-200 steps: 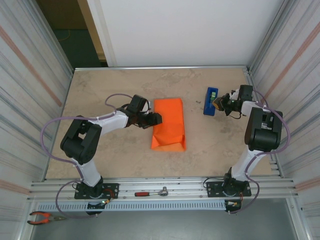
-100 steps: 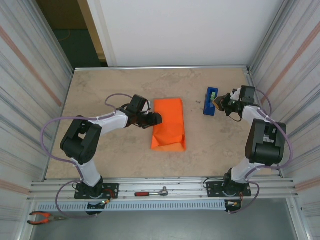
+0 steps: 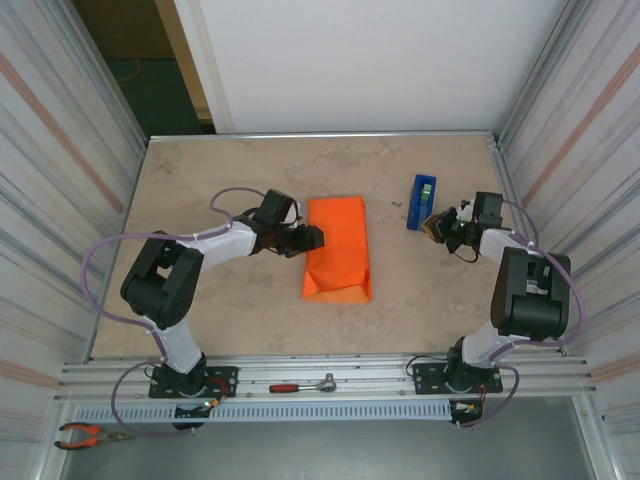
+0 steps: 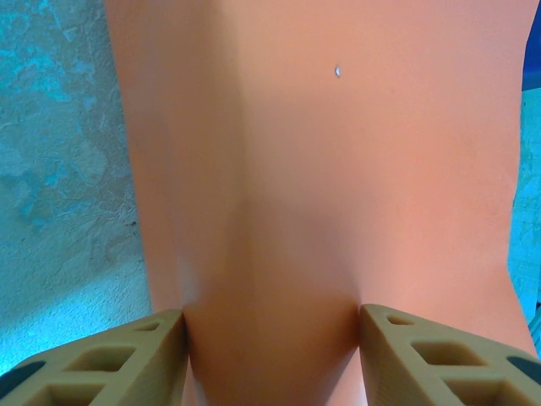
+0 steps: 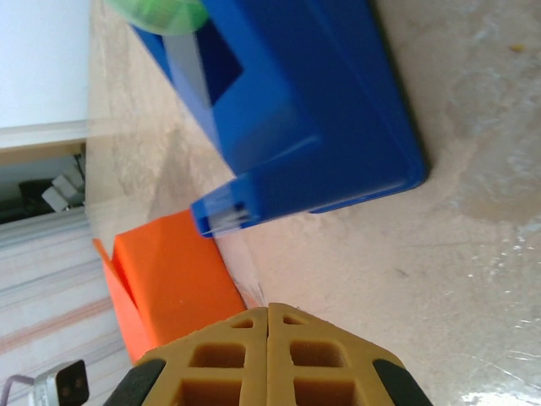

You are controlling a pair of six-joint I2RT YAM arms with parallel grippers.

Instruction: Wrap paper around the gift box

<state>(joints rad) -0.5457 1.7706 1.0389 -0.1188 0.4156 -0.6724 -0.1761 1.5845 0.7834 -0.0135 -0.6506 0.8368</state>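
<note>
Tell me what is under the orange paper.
Only the folded, boxy outside of the paper shows, lying on the table. Whatever it wraps is fully covered. The left end effector clasps its left side.

- The paper [image 3: 337,250] lies as a folded parcel in the middle of the table [image 3: 230,320].
- The left gripper [image 3: 312,239] meets the parcel's left side, with one finger on each side of the paper, both touching it.
- A tape dispenser [image 3: 421,202] stands to the right of the paper, well apart from it and slightly farther back.
- The right gripper [image 3: 433,225], fingers pressed together, sits just beside the dispenser's near end.
- A ratchet wrench [image 3: 305,385] lies on the rail at the table's near edge, between the two arm bases.
- Pliers [image 3: 85,434] lie at the near left corner, in front of that rail.
</note>
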